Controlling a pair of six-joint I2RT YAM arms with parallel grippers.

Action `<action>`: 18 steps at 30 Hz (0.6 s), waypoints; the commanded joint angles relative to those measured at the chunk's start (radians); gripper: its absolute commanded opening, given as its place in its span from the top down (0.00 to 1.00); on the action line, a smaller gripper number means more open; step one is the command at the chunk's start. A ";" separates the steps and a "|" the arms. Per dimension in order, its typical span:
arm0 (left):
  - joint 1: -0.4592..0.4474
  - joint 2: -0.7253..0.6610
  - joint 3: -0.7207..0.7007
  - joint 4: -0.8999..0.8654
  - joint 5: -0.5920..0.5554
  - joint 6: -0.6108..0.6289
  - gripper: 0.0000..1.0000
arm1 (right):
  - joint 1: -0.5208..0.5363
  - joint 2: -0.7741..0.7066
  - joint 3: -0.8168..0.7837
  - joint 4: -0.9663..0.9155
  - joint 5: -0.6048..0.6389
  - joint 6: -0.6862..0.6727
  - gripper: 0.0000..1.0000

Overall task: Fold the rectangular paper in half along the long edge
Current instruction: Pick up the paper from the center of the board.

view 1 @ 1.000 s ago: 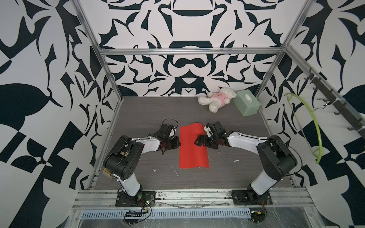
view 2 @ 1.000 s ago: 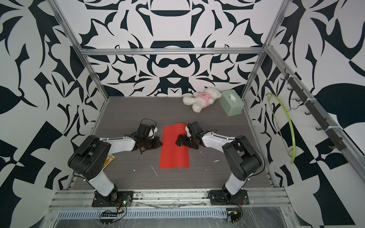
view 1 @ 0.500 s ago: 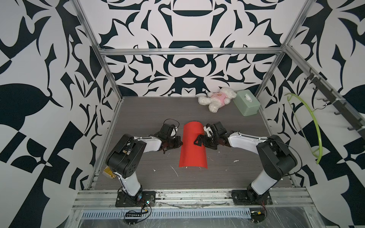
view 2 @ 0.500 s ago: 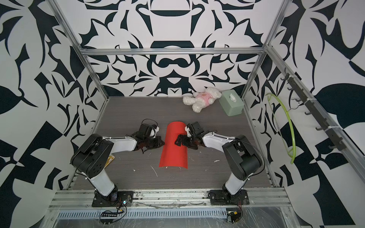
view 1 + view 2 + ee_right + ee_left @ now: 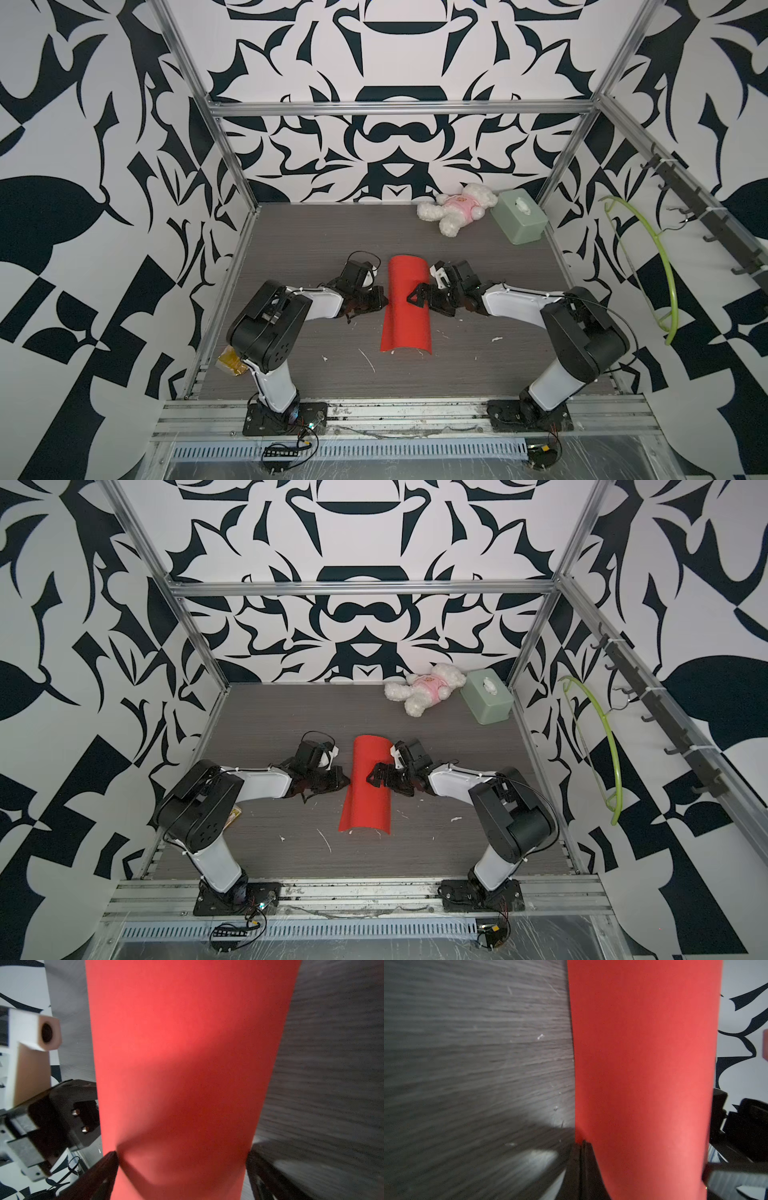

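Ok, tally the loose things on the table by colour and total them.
Red: 1, red paper
White: 1, plush bear
Pale green: 1, box
Amber: 1, crumpled item by the left arm's base
Total: 4, tiny white scraps not counted

Two matching robot arms. The left arm [image 5: 320, 305], based at seven o'clock, and the right arm [image 5: 511, 301], based at five o'clock, have white shells [image 5: 275, 384] between bulky black joint housings [image 5: 266, 328], on black base plates [image 5: 282, 417]. The left gripper [image 5: 383, 301] and right gripper [image 5: 417, 296] are black. Thin black cables [image 5: 71, 1168] loop along them. Two silver screws [image 5: 80, 1120] show on the left gripper's body, beside a white block [image 5: 33, 1030] with a round hole.
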 commanded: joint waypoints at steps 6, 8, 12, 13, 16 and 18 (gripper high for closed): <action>-0.016 0.070 -0.032 -0.167 -0.059 0.003 1.00 | 0.002 -0.017 -0.032 0.090 -0.062 0.050 0.01; -0.019 0.074 -0.030 -0.167 -0.059 0.003 1.00 | 0.003 -0.023 -0.034 0.097 -0.071 0.052 0.01; -0.030 0.084 -0.019 -0.169 -0.062 0.001 1.00 | 0.002 -0.042 -0.047 0.141 -0.093 0.066 0.01; -0.033 0.088 -0.018 -0.169 -0.062 0.001 1.00 | 0.002 -0.048 -0.048 0.145 -0.096 0.066 0.01; -0.040 0.096 -0.011 -0.169 -0.062 -0.002 1.00 | 0.002 -0.057 -0.048 0.149 -0.098 0.067 0.01; -0.042 0.099 -0.008 -0.169 -0.062 -0.003 1.00 | 0.003 -0.059 -0.050 0.150 -0.098 0.066 0.01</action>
